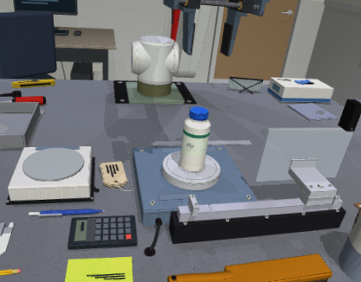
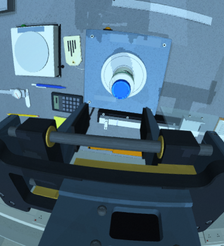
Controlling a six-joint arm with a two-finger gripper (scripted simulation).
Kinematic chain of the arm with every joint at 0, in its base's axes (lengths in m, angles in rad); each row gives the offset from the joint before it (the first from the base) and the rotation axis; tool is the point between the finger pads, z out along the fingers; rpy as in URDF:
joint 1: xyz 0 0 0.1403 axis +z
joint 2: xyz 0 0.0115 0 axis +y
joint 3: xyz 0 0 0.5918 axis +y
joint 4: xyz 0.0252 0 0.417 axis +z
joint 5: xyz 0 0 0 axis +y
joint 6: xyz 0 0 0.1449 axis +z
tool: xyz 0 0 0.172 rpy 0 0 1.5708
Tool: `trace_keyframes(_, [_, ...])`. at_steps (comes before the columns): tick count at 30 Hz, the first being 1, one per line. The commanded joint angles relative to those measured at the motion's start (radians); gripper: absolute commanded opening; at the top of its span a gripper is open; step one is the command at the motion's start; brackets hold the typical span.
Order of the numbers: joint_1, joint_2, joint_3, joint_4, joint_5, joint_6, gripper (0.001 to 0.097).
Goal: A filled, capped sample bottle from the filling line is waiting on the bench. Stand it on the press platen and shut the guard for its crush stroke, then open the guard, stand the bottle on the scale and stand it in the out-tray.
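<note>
The white sample bottle (image 1: 194, 142) with its blue cap (image 2: 120, 89) stands upright on the round white platen (image 1: 191, 171), which sits in the middle of the blue press base (image 1: 189, 181). The translucent guard panel (image 1: 301, 154) stands to the right of the base, slid aside on its black rail (image 1: 256, 222), leaving the platen uncovered. The scale (image 1: 51, 172), a white box with a grey round pan, sits on the bench left of the press. My gripper (image 1: 207, 32) hangs high above the bottle, open and empty.
Behind the press stands the robot's white base (image 1: 156, 62) on its mounting plate. A tag (image 1: 113, 174), pen (image 1: 66, 212), calculator (image 1: 102, 231) and yellow note (image 1: 99, 269) lie front left. A grey tray (image 1: 11, 125) sits at far left, and an orange tool (image 1: 252, 270) lies along the front edge.
</note>
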Motion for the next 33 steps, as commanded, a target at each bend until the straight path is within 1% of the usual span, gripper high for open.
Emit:
trace_keyframes(1, [0.0, -0.001, -0.001, 0.0, 0.0, 0.008, 0.0713])
trace_keyframes(9, [0.0, -0.001, -0.001, 0.0, 0.0, 0.056, 0.0713])
trace_keyframes(26, [0.0, 0.0, 0.001, 0.0, -0.002, 0.062, 0.0713])
trace_keyframes(30, [0.0, 0.002, 0.019, 0.0, -0.022, 0.062, 0.0713])
trace_keyframes(33, [0.0, 0.006, 0.046, 0.0, -0.053, 0.062, 0.0713])
